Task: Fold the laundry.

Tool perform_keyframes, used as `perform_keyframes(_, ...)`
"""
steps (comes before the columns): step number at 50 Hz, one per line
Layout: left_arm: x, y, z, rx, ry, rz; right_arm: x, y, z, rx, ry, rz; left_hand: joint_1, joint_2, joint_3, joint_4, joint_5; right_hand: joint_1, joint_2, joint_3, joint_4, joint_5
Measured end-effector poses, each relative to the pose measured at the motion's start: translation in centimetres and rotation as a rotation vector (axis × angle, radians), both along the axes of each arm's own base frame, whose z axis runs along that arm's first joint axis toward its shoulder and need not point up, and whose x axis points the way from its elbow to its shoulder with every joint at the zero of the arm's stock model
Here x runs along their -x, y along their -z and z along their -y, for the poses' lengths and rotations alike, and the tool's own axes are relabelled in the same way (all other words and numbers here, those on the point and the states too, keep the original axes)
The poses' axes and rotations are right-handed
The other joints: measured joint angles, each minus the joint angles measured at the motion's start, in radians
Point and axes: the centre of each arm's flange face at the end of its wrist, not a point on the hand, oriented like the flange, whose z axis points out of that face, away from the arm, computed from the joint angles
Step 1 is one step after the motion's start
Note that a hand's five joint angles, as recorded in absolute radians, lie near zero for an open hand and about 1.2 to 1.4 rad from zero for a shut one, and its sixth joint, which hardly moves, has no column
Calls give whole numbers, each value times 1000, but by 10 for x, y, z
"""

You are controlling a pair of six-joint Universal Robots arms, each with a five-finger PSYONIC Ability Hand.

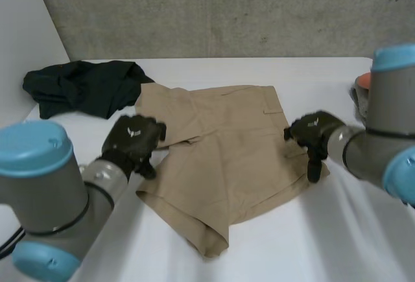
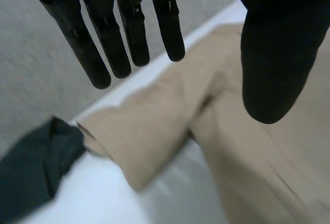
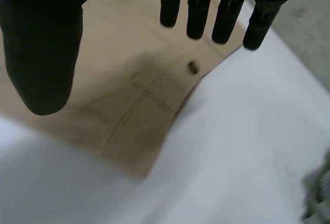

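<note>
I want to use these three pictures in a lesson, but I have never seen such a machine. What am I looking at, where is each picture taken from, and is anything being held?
This is a robot with two arms at a white table; each arm ends in a black robot hand. One picture looks down from between and behind the arms: the left robot hand is at its left, the right robot hand at its right. The other two come from wrist cameras, looking along each palm. Tan shorts lie spread on the table, a dark crumpled garment beyond them to the left. Each hand is at one side of the shorts, fingers straight, holding nothing.
</note>
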Motion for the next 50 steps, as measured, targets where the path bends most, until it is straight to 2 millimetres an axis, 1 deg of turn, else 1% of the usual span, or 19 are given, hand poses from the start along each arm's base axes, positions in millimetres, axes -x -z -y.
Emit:
perform_keyframes(3,-6,14,-8,-37,16,12,8,19,-14,-18,-27,3,20,31,29,33,33,59,32,47,49,57)
perform_keyframes(8,-8,28,-6,-55,37,9,13,38,-27,4,-48,24,20,31,29,33,33,59,32,47,49,60)
perform_keyframes(15,-7,44,3,-81,43,16,22,58,-33,54,-34,43,19,31,29,32,33,59,32,47,49,59)
perform_keyframes(21,-6,56,9,-97,37,24,26,64,-33,61,-19,42,20,32,30,33,33,59,32,47,49,59)
perform_keyframes(24,-5,61,14,-96,30,29,27,65,-33,61,-16,41,79,84,84,87,86,59,32,47,49,59)
perform_keyframes(25,-5,63,16,-92,28,31,27,65,-33,61,-15,41,409,380,376,379,373,59,32,47,49,59)
perform_keyframes(26,-5,63,17,-89,27,31,27,65,-33,62,-15,41,409,380,376,379,373,59,32,47,49,60)
perform_keyframes(27,-5,64,21,-76,23,34,27,66,-33,63,-15,41,581,564,557,561,554,59,32,47,49,60)
perform_keyframes(29,-6,65,31,-36,11,41,27,66,-33,66,-15,42,588,623,616,623,592,59,32,47,49,60)
perform_keyframes(33,-9,63,48,40,-19,64,27,66,-34,71,-15,44,589,624,617,624,592,59,32,47,49,60)
perform_keyframes(34,-12,61,59,89,-46,87,27,65,-35,74,-15,45,589,624,617,626,592,59,32,47,49,60)
perform_keyframes(38,-25,52,88,199,-132,151,28,60,-38,88,-17,50,588,624,617,626,592,59,32,47,49,60)
perform_keyframes(42,-37,48,101,232,-178,186,28,57,-40,95,-21,55,588,623,617,626,592,59,32,47,49,60)
perform_keyframes(43,-39,48,101,231,-183,195,28,56,-41,96,-23,57,486,510,520,523,513,59,32,47,49,60)
perform_keyframes(44,-40,49,99,222,-179,199,28,56,-41,96,-25,59,272,314,314,336,333,59,32,47,49,60)
perform_keyframes(45,-40,48,96,213,-170,199,29,56,-41,97,-26,61,272,314,314,336,333,59,32,47,49,59)
perform_keyframes(46,-39,48,93,206,-161,197,29,55,-41,96,-26,61,41,127,130,126,126,59,32,47,49,59)
perform_keyframes(47,-36,46,84,189,-138,191,29,55,-41,96,-26,63,-107,-42,-32,-40,-39,59,32,47,49,59)
perform_keyframes(50,-29,39,60,151,-74,167,30,55,-39,96,-23,65,-117,-79,-75,-90,-92,58,32,46,48,54)
